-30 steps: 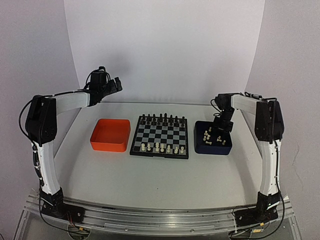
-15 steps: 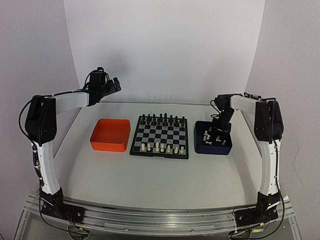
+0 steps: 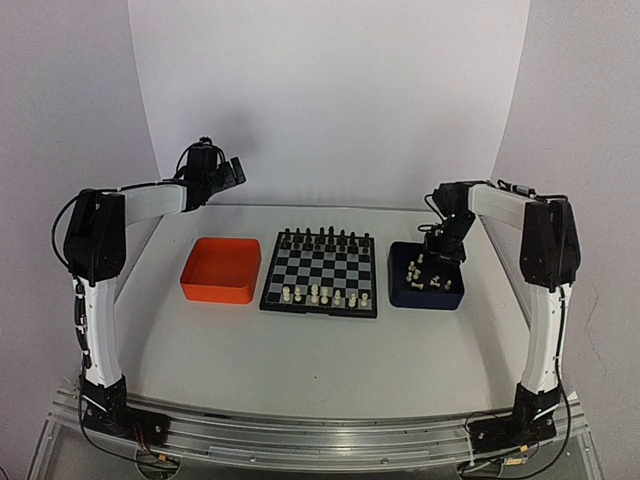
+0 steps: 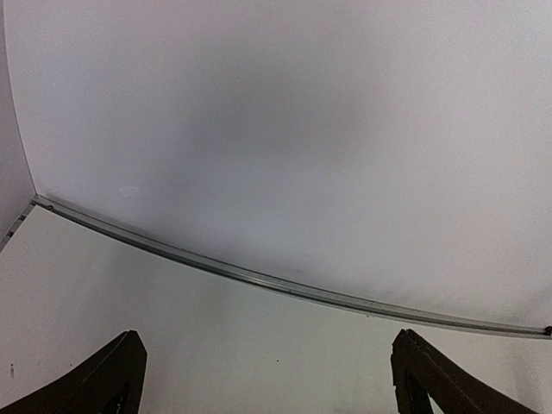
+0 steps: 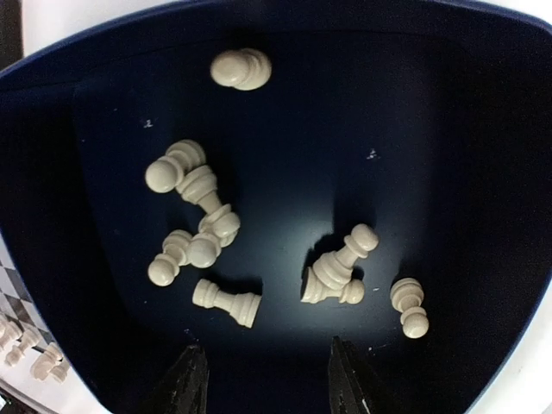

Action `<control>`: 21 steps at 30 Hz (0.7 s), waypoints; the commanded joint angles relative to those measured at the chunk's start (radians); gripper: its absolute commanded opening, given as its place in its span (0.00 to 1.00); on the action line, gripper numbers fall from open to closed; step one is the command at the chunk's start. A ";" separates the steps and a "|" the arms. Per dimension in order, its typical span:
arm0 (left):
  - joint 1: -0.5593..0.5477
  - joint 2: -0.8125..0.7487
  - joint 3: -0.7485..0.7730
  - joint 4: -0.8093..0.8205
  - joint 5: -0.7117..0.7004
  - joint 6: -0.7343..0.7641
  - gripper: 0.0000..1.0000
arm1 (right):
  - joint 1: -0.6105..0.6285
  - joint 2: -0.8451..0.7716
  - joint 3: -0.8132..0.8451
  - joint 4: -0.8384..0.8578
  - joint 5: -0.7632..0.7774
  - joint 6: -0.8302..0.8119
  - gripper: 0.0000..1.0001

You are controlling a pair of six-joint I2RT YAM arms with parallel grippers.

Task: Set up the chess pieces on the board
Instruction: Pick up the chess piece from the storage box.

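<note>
Tabletop (image 3: 300,350): pale, carrying two trays and the board in a row from left to right.
Board (image 3: 322,268): centre of the tabletop, between the trays.
Orange tray (image 3: 215,292): just left of the board.
Blue tray (image 3: 425,299): just right of the board, holding loose pieces.
Left gripper (image 3: 232,170): raised at the far left, well apart from the trays; jaws spread wide with nothing between them.
Right gripper (image 5: 263,371): poised over the blue tray, jaws partly apart, gripping nothing.
Chess pieces (image 5: 203,250): cream-white; many lie toppled and scattered on the blue tray's floor, while others stand along the board's near edge (image 3: 318,294).
Black pieces (image 3: 320,238): lined along the board's far edge.
</note>
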 commanded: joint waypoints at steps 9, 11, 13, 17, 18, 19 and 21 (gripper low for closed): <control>0.012 0.005 0.071 -0.005 -0.013 0.033 1.00 | 0.042 0.098 0.130 -0.043 -0.142 -0.124 0.46; 0.013 -0.001 0.064 -0.004 -0.016 0.033 1.00 | 0.042 0.113 0.135 -0.046 -0.130 -0.152 0.46; 0.013 -0.004 0.059 -0.004 -0.016 0.032 1.00 | 0.042 0.127 0.141 -0.051 -0.118 -0.176 0.46; 0.014 -0.009 0.054 -0.005 -0.016 0.034 1.00 | 0.042 0.135 0.140 -0.060 -0.105 -0.205 0.46; 0.014 -0.009 0.053 -0.004 -0.016 0.033 1.00 | 0.041 0.138 0.142 -0.061 -0.101 -0.213 0.46; 0.014 -0.008 0.054 -0.004 -0.016 0.033 1.00 | 0.042 0.142 0.146 -0.061 -0.096 -0.218 0.46; 0.015 -0.004 0.056 -0.005 -0.014 0.033 1.00 | 0.042 0.153 0.158 -0.063 -0.090 -0.232 0.46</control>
